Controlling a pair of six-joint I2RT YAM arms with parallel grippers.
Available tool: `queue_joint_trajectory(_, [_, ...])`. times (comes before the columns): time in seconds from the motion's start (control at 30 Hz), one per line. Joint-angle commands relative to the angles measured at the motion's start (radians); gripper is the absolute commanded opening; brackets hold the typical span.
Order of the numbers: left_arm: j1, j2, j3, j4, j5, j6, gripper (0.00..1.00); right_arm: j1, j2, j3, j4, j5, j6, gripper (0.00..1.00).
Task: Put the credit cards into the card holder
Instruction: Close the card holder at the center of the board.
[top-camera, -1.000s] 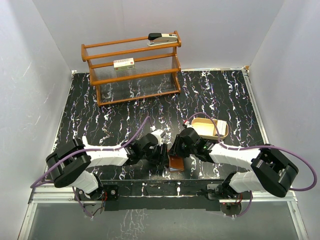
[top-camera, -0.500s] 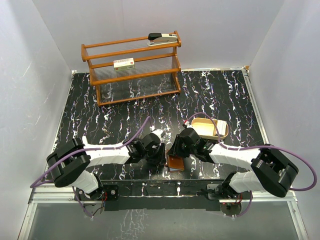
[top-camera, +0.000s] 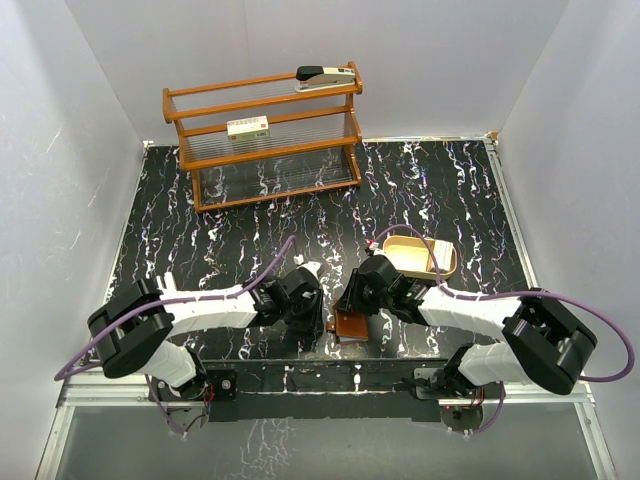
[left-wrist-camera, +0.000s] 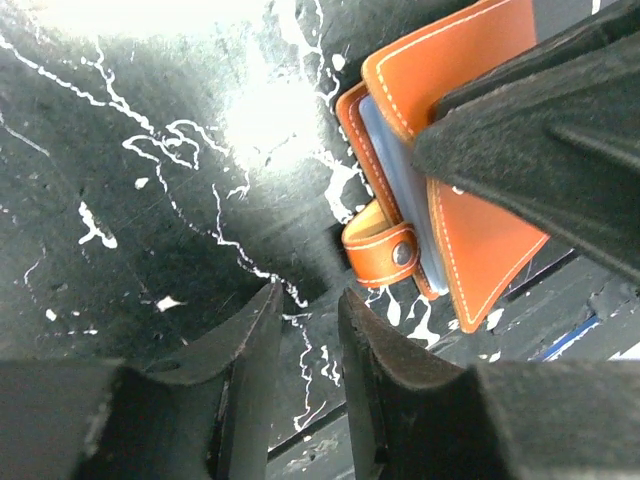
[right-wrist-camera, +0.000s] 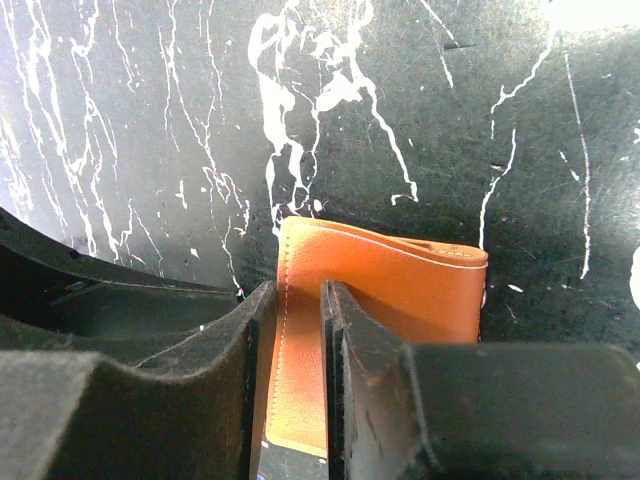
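Card holder (top-camera: 349, 325) hasn't budged at the table's (top-camera: 250, 230) near edge, but the left gripper (left-wrist-camera: 307, 300) beside it has narrowed to a slit, empty. Right gripper (right-wrist-camera: 297, 295) presses on its leather. Pale card (left-wrist-camera: 395, 150) probably tucked inside. Leather is light and floppy, the card stiff and slick: grip edges.

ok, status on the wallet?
Right gripper pressing on leather wallet cover. Left gripper barely open, empty, beside snap tab. One pale blue card inside. Nothing obstructing.

Card holder (top-camera: 350, 327) seen near front tabletop (top-camera: 430, 190) edge, flanked by left fingers (top-camera: 316, 328) and right fingers (top-camera: 350, 308). Tan tray (top-camera: 421, 258) placed right of centre; wooden rack (top-camera: 265, 140) set at back.
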Motion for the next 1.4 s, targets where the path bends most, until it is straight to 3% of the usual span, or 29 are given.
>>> queue_joint_trajectory(0.0, [-0.004, -0.066, -0.048, -0.065, 0.022, 0.052, 0.31, -0.001, -0.008, 0.001, -0.109, 0.069, -0.029, 0.24])
queue_joint_trajectory(0.13, [-0.004, -0.078, -0.052, -0.017, 0.046, 0.153, 0.43, -0.001, -0.004, 0.005, -0.110, 0.072, -0.027, 0.23])
queue_joint_trajectory(0.47, [-0.050, -0.001, -0.023, 0.008, -0.029, 0.273, 0.52, -0.001, 0.025, 0.007, -0.093, 0.047, -0.020, 0.23])
queue_joint_trajectory(1.37, [-0.064, 0.072, -0.052, 0.103, -0.084, 0.325, 0.55, -0.001, 0.010, 0.011, -0.105, 0.055, -0.003, 0.23])
